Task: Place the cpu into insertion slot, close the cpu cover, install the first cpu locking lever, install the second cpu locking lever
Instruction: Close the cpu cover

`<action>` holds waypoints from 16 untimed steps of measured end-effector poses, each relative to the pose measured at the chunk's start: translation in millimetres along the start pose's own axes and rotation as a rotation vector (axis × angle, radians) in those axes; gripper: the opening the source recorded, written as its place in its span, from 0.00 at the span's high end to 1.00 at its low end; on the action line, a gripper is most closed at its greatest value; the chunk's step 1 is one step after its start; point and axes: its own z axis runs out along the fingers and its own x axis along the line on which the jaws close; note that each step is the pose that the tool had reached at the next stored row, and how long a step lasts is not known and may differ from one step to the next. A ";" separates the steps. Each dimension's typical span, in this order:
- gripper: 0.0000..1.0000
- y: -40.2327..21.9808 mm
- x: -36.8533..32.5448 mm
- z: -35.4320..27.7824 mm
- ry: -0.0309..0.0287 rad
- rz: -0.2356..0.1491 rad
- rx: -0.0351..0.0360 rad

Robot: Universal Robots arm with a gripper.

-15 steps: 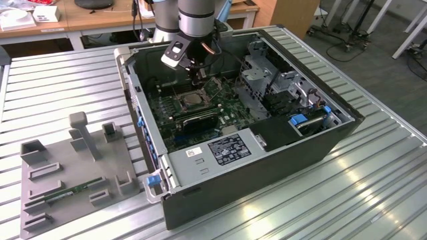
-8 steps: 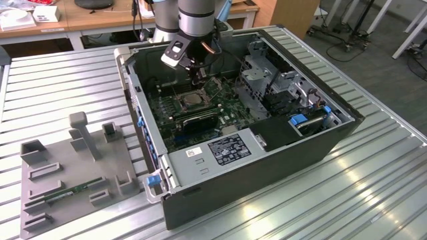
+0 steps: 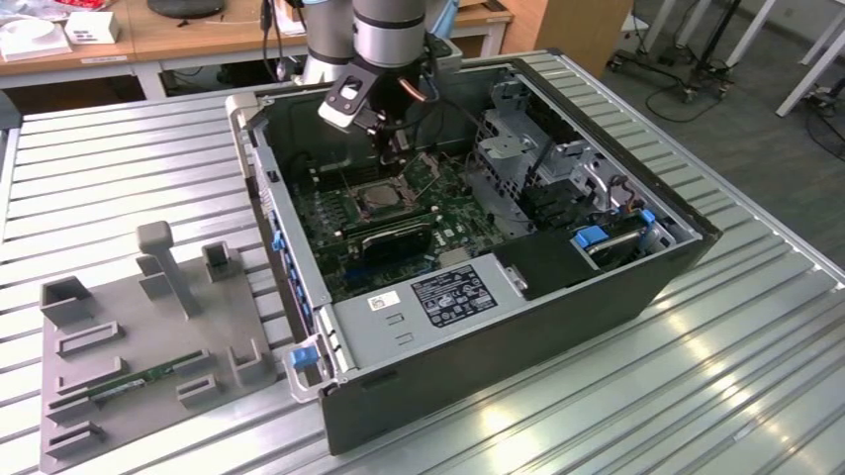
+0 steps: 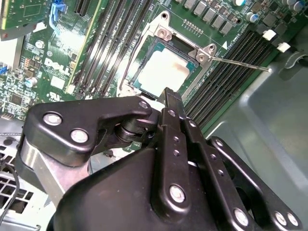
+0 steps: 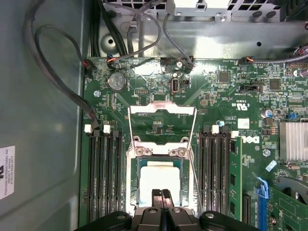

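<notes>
Cpu point(image 5: 156, 180) seated in insertion slot point(image 5: 131, 179), cpu cover point(image 5: 161, 109) stood open, gripper point(image 5: 161, 192) jaws pinched together, empty, over cpu's edge, slot hemmed by memory slots point(image 5: 103, 178), lever rod point(image 4: 240, 62), looped cables point(image 5: 86, 111).

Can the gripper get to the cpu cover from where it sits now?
Probably yes. The gripper, fingers shut, hangs over the cpu in the insertion slot; the cpu cover is open beyond it, with nothing between them in the first wrist view.
</notes>
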 end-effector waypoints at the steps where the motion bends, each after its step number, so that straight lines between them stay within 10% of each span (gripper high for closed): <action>1: 0.89 0.1 0.1 -1.6 0.0000 0.000 0.0001; 16: 0.89 3.5 0.4 -11.7 -0.0002 0.000 0.0002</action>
